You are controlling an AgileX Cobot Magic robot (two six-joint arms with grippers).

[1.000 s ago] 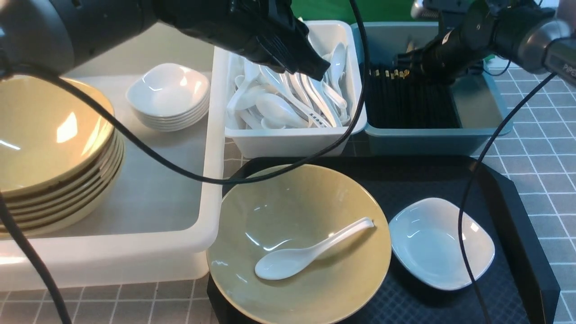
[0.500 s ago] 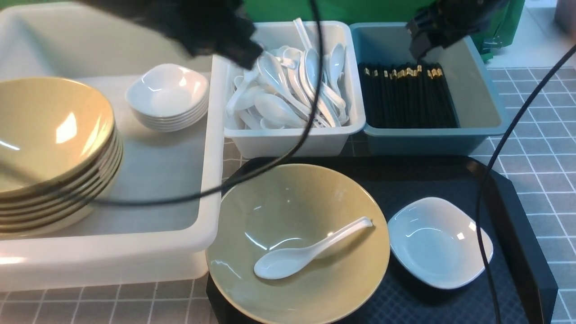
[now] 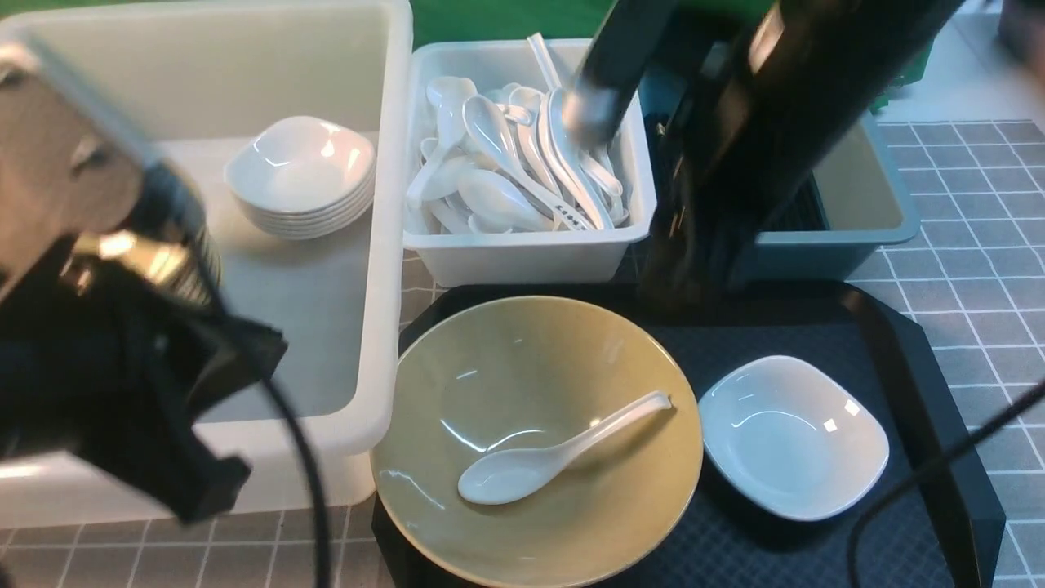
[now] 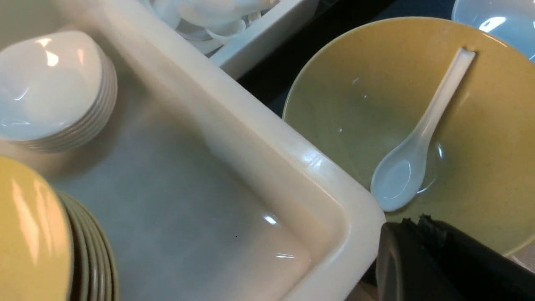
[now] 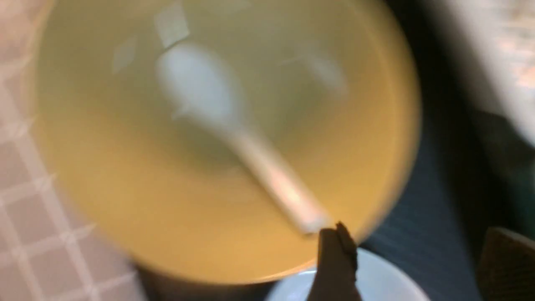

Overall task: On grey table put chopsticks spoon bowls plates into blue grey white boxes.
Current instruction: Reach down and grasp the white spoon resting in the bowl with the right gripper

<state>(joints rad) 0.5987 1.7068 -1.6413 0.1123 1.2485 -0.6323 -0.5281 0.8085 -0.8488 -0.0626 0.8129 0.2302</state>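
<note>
An olive-yellow bowl (image 3: 539,441) sits on the black tray with a white spoon (image 3: 555,453) lying in it. Beside it is a small white plate (image 3: 792,437). More plates (image 3: 298,175) and bowls (image 4: 33,234) are stacked in the large white box (image 3: 384,245). The grey-white box (image 3: 531,253) holds several spoons. My right arm (image 3: 735,163) hides most of the blue box (image 3: 865,204) and the chopsticks. My right gripper (image 5: 418,234) is open and empty above the tray, between bowl (image 5: 209,146) and plate (image 5: 384,280). My left gripper (image 4: 419,219) is shut and empty at the white box's near corner.
The black tray (image 3: 914,359) with cut corners lies on the grey gridded table (image 3: 980,269). My left arm (image 3: 122,392) fills the lower left of the front view, blurred, over the large white box. Black cables (image 3: 939,482) hang across the tray.
The left arm has swung back from over the spoon box to the near left. The right arm has moved from the blue box toward the tray, and its jaws have widened.
</note>
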